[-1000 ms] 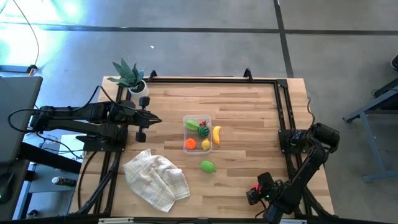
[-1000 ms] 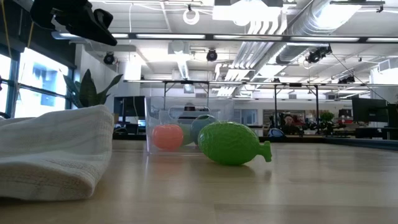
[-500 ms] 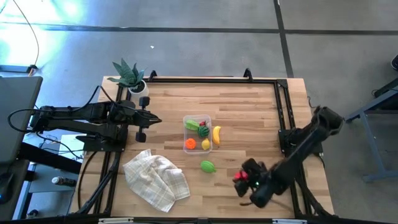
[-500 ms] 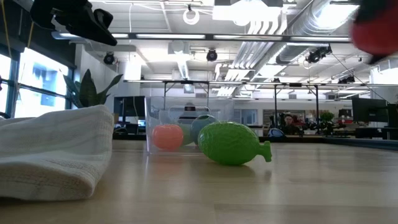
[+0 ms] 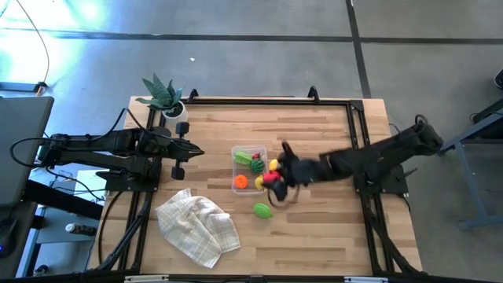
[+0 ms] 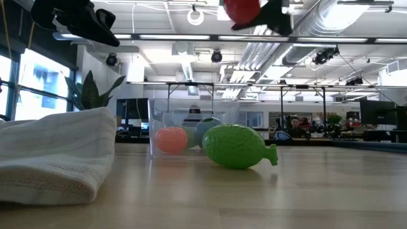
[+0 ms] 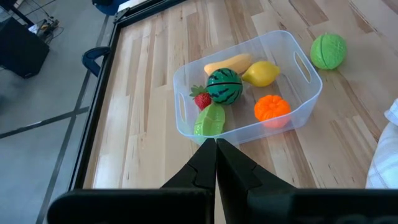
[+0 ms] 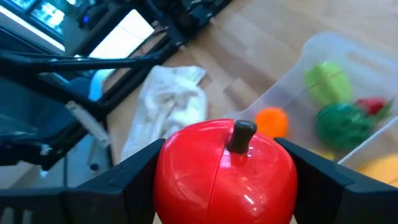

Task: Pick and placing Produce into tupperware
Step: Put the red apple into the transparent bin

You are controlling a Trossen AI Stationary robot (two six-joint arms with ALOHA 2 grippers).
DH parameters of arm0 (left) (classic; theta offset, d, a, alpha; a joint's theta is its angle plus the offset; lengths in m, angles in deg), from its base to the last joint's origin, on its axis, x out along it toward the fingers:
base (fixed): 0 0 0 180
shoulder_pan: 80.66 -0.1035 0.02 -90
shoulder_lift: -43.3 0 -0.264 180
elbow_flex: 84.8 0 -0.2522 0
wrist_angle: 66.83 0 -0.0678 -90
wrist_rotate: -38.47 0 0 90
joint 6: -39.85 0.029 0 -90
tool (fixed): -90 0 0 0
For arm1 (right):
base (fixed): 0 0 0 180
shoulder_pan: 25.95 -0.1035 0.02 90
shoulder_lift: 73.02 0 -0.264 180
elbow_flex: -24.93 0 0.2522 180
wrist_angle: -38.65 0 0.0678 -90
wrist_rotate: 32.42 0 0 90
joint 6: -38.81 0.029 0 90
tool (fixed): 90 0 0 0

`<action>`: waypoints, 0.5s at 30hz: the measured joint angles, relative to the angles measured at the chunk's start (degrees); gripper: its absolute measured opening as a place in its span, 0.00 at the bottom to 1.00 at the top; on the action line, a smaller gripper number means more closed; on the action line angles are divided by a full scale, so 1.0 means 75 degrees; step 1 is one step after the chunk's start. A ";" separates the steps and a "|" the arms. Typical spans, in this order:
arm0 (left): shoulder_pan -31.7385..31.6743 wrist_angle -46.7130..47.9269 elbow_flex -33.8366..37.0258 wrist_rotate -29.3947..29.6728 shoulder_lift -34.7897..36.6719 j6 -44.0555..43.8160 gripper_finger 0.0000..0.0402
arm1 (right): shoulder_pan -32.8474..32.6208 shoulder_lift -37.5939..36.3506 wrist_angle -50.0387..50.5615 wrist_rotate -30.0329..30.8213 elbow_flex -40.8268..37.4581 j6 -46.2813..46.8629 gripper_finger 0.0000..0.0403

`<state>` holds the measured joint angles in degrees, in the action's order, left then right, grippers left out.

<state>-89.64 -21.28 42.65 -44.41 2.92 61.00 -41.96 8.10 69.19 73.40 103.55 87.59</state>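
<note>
1. Light wooden table (image 5: pixel 314 141) with a black metal frame is carrying everything; both dark arms are reaching in over it from the sides.
2. Crumpled white checked cloth (image 5: pixel 198 222) is lying on the near-left part of the table, well apart from the tub.
3. Spiky green potted plant (image 5: pixel 163 96) is standing at the far-left corner.
4. Right gripper (image 8: pixel 225 180) is hanging above the table just beside the tub's right-hand edge, its fingers clamping a glossy red plastic toy apple (image 8: pixel 225 171) with a dark stem; in the low view the apple (image 6: pixel 242 9) is sitting high up, clear of the tabletop.
5. Left gripper (image 7: pixel 216 163) is waiting over the table's left side, pointing toward the tub, fingers pressed together with nothing between them.
6. Small clear rectangular plastic tub (image 7: pixel 308 81) with rounded corners is sitting mid-table, holding a round dark-green toy melon (image 7: pixel 224 86), a small red strawberry (image 7: pixel 201 100), a light-green leafy piece (image 7: pixel 210 120), an orange toy fruit (image 7: pixel 272 108) and a yellow lemon (image 7: pixel 261 73); a yellow-orange banana-shaped piece (image 7: pixel 227 64) is lying just outside its right-hand edge.
7. Bright green oval toy fruit (image 5: pixel 262 210) is lying loose on the wood near the tub's front corner, below the held apple in the high view.
</note>
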 joint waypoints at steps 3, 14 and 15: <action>0.0000 0.0000 0.0000 -0.0001 0.0000 0.0000 0.01 | 0.0778 0.0117 -0.0200 -0.0621 0.0000 -0.0502 0.65; 0.0001 -0.0003 0.0000 0.0002 0.0000 0.0000 0.01 | 0.2031 0.1704 -0.1047 -0.2569 0.0780 -0.2125 0.65; -0.0001 -0.0003 0.0000 0.0002 0.0000 0.0000 0.01 | 0.2031 0.1975 -0.0964 -0.2659 0.1083 -0.2467 0.65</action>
<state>-89.65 -21.30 42.65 -44.40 2.92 61.00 -26.73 22.92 61.96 53.46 111.67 69.08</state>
